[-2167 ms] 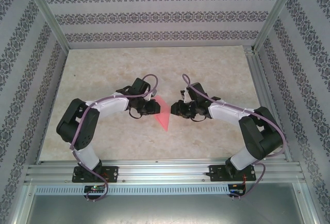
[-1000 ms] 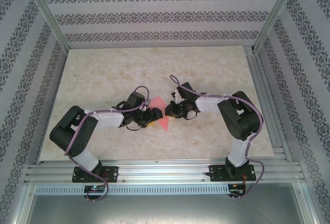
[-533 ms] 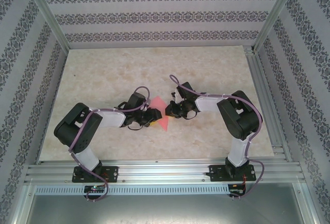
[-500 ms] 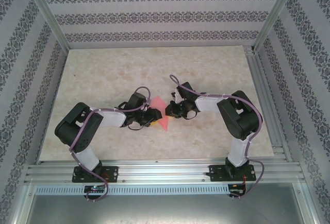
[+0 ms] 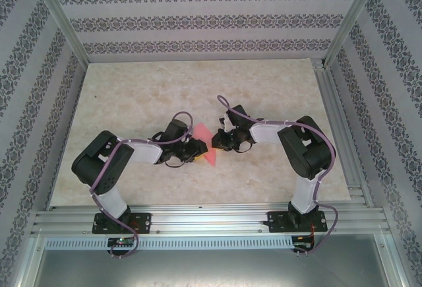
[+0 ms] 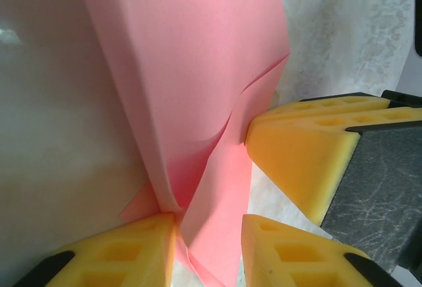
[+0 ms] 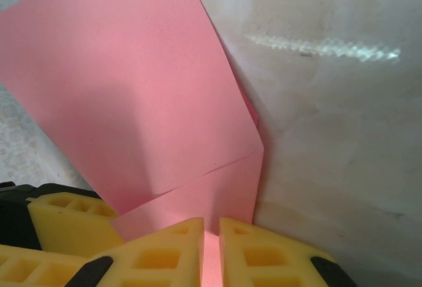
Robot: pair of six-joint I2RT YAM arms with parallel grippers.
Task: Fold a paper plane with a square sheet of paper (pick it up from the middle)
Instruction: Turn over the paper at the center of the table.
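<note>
At table (image 5: 132, 102) centre, left pincer (image 6: 208, 224) part open, right pincer (image 7: 211, 227) clamped on paper plane (image 7: 145, 102) — creases (image 6: 148, 155) sharp from wrists.

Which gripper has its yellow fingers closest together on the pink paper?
The right gripper: its fingers almost meet, pinching the paper. On the left gripper they stand wider apart.
</note>
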